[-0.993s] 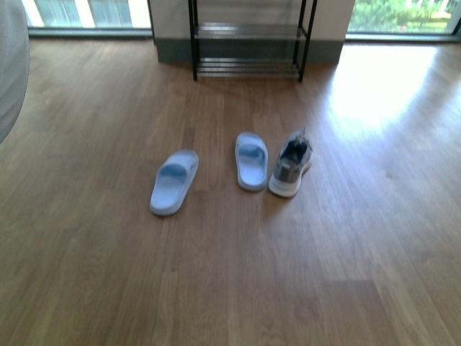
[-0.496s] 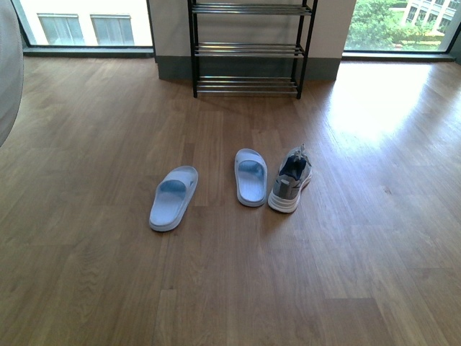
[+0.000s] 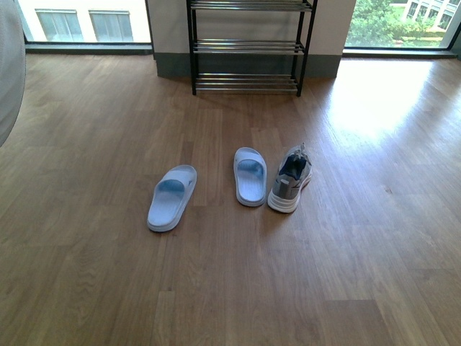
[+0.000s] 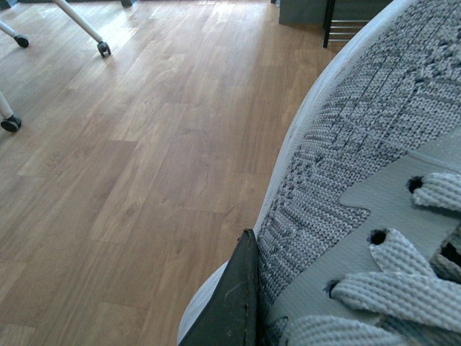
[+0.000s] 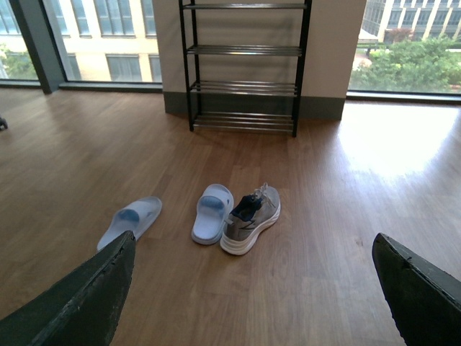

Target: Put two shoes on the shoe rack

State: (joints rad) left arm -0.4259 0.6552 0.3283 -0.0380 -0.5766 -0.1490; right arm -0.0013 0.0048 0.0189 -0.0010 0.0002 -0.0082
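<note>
Compared with a second ago, the front view is almost unchanged, and the shoe rack (image 3: 248, 47) against the far wall still shows three tiers of bars. The things on the wooden floor (image 3: 230, 288) keep their arrangement. One grey sneaker (image 3: 290, 178) stands upright well short of the rack, heel towards the camera. The right slipper (image 3: 250, 176) is just beside it and the left slipper (image 3: 171, 197) lies further left, angled. A pale grey blur (image 3: 9, 65) fills the left edge, and neither arm can be made out. Only the left wrist view shows the held sneaker (image 4: 360, 144), raised above the floor and crowding the picture with its knit, white sole and laces. The left gripper (image 4: 252, 324) is clamped on it, with one dark finger (image 4: 232, 303) pressed to its side and the other hidden. Castor legs (image 4: 104, 49) stand beyond it. The right wrist view shows the right gripper (image 5: 253, 236) spread wide with nothing between its fingers. Beyond them are the floor sneaker, both slippers and four tiers of the rack, with windows (image 5: 108, 36) on either side.
</note>
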